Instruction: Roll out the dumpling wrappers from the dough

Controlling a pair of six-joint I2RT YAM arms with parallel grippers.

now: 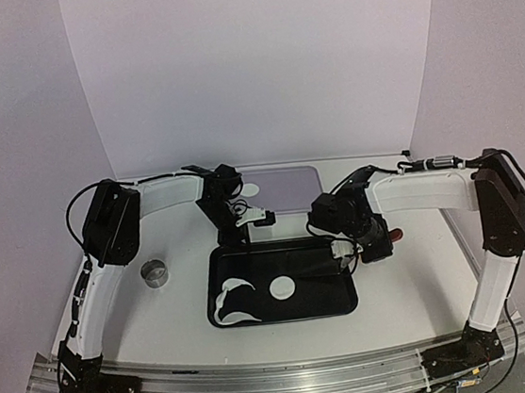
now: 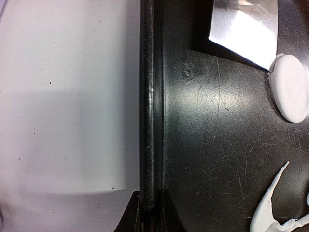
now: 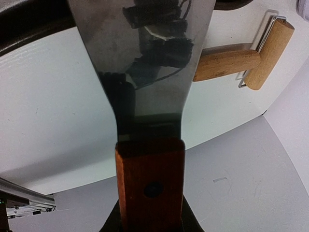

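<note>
A black tray [image 1: 346,303] lies in the middle of the table. On it rests one round white dumpling wrapper [image 1: 280,288] [image 2: 290,87], with curved leftover strips of dough [image 1: 231,302] [image 2: 269,213] to its left. My left gripper [image 1: 237,239] [image 2: 150,212] is shut on the tray's far rim [image 2: 151,111]. My right gripper [image 1: 352,246] [image 3: 149,220] is shut on the wooden handle [image 3: 149,179] of a metal scraper, whose blade [image 3: 145,58] [image 2: 245,28] reaches over the tray's right part, close to the wrapper.
A metal ring cutter [image 1: 155,272] stands left of the tray. Behind the tray lies a pale purple board [image 1: 285,189]. A wooden-handled roller [image 3: 244,57] rests on the table beyond the scraper. White walls close in the back and sides.
</note>
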